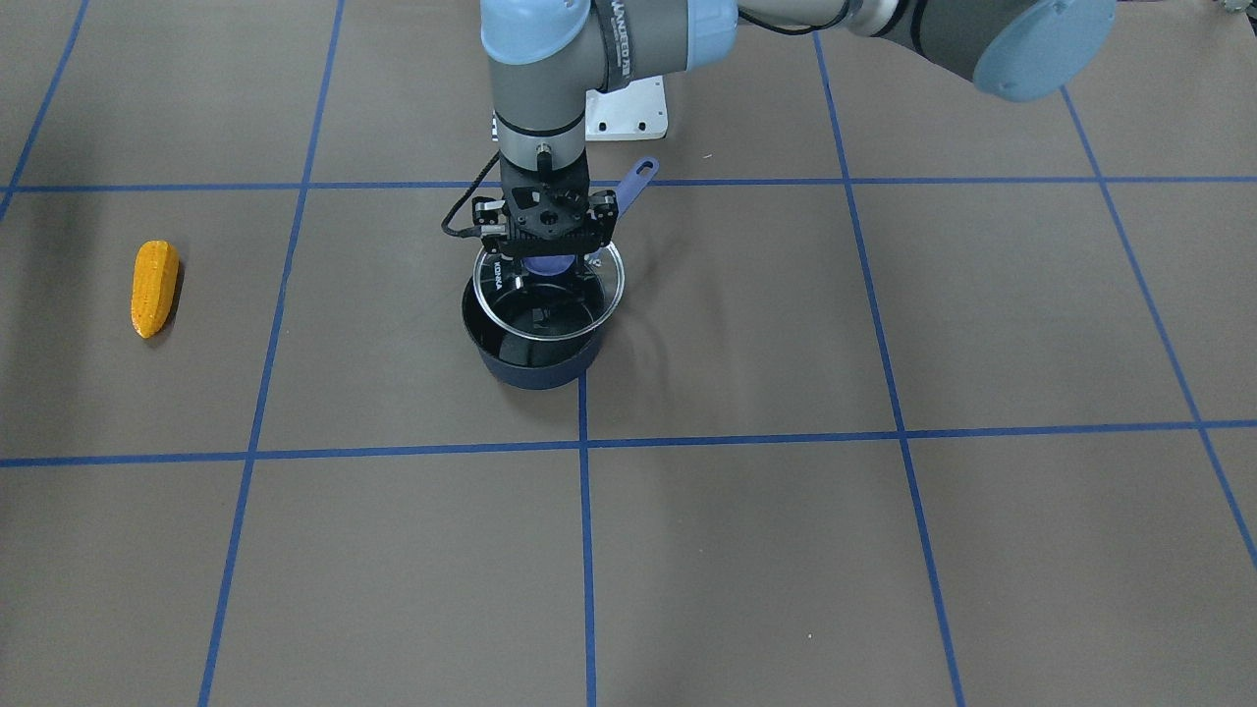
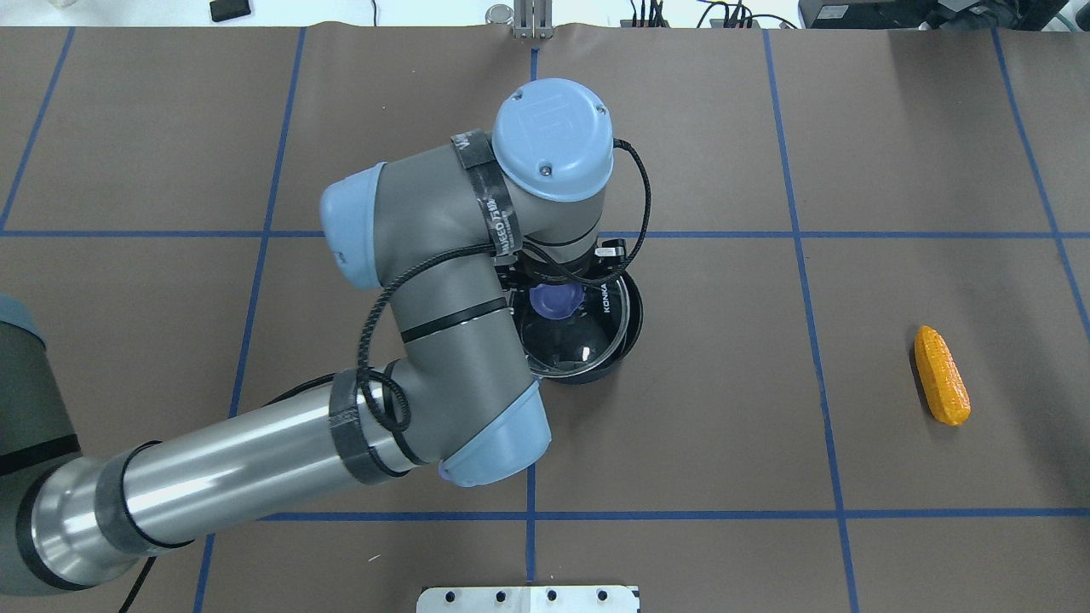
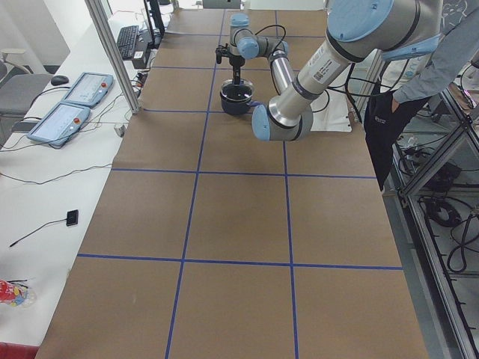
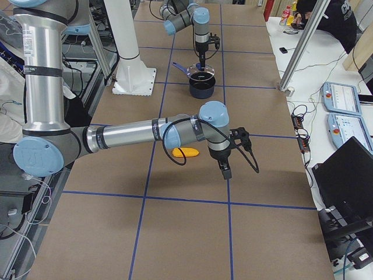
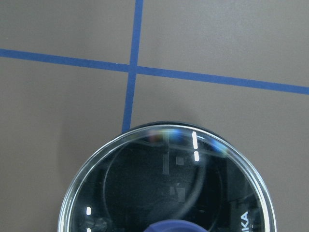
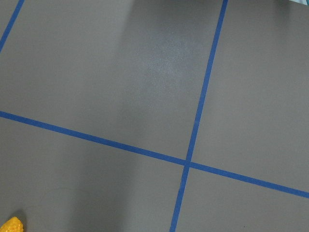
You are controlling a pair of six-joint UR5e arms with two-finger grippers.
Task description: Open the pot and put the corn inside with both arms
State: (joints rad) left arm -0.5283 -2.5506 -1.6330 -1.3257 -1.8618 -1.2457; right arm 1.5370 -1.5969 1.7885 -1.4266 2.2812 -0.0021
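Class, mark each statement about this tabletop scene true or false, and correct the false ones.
1. The corn is inside the pot. False: the corn lies on the table, well apart from the pot.
2. The left gripper is at the purple knob of the glass lid. True: the left gripper sits over the knob of the glass lid.
3. The pot has a blue handle. True: the handle sticks out toward the robot's base.
4. The right gripper holds the corn. False: the right gripper hangs near the corn, which lies free on the table.
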